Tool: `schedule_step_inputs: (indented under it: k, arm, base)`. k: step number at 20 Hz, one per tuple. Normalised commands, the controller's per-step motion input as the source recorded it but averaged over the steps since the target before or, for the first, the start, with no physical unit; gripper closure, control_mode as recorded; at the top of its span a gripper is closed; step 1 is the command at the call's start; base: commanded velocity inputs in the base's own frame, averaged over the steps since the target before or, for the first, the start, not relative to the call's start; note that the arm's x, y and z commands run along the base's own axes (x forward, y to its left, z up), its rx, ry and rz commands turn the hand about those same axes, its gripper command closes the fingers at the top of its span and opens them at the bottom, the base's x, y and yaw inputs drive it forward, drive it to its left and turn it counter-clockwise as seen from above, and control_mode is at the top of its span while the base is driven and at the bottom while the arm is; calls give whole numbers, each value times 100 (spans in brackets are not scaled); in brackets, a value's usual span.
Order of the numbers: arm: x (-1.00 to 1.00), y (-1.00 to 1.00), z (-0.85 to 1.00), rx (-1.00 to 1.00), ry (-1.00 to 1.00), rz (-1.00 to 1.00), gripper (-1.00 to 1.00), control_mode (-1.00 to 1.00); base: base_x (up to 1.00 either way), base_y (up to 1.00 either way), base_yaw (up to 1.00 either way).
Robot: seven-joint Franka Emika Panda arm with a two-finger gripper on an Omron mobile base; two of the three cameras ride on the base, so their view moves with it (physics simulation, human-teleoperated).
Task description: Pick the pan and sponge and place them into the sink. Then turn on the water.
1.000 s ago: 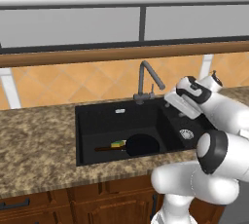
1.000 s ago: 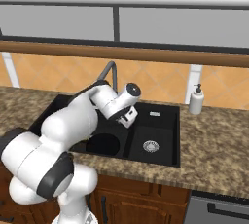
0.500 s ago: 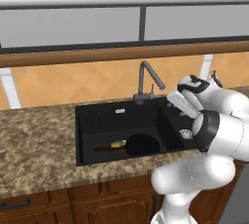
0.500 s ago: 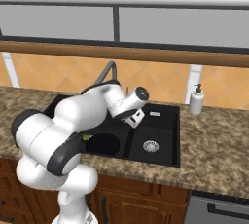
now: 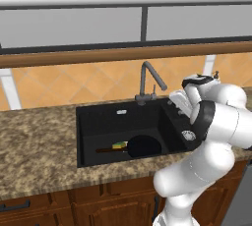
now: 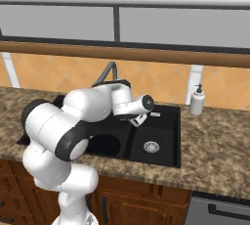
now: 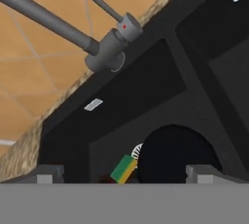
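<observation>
The black pan (image 5: 144,146) lies in the large basin of the sink (image 5: 78,122), its thin handle pointing left. The green-and-yellow sponge (image 5: 119,146) rests beside that handle. My gripper (image 5: 176,101) hangs open and holds nothing, above the divider between the basins, right of the grey faucet (image 5: 147,80). In the right base view the gripper (image 6: 139,120) sits over the sink (image 6: 173,136), below the faucet (image 6: 108,72). In the hand view the pan (image 7: 175,155) and sponge (image 7: 123,169) lie beyond the gripper (image 7: 125,174), with the faucet (image 7: 104,52) and its lever at upper left. The water is out of view.
A white soap dispenser (image 6: 197,101) stands on the granite counter (image 6: 219,141) right of the sink. The small basin's silver drain (image 6: 151,146) is bare. A wooden ledge (image 5: 98,57) and window run above the tiled back wall.
The arm's elbow has swung round and the hand has shifted a little to the right, away from the faucet, above the sink. The jaws stayed open. Pan and sponge have not moved.
</observation>
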Motion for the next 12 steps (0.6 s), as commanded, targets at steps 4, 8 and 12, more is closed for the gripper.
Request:
schedule_step_inputs:
  k: [4, 8, 12]
  arm:
    - [27, 1, 0, 2, 0, 0, -100, -100]
    - [0, 0, 0, 0, 0, 0, -100, -100]
    - [5, 0, 0, 0, 0, 0, -100, -100]
  base:
    - [0, 0, 0]
    - [0, 0, 0]
    - [0, 0, 0]
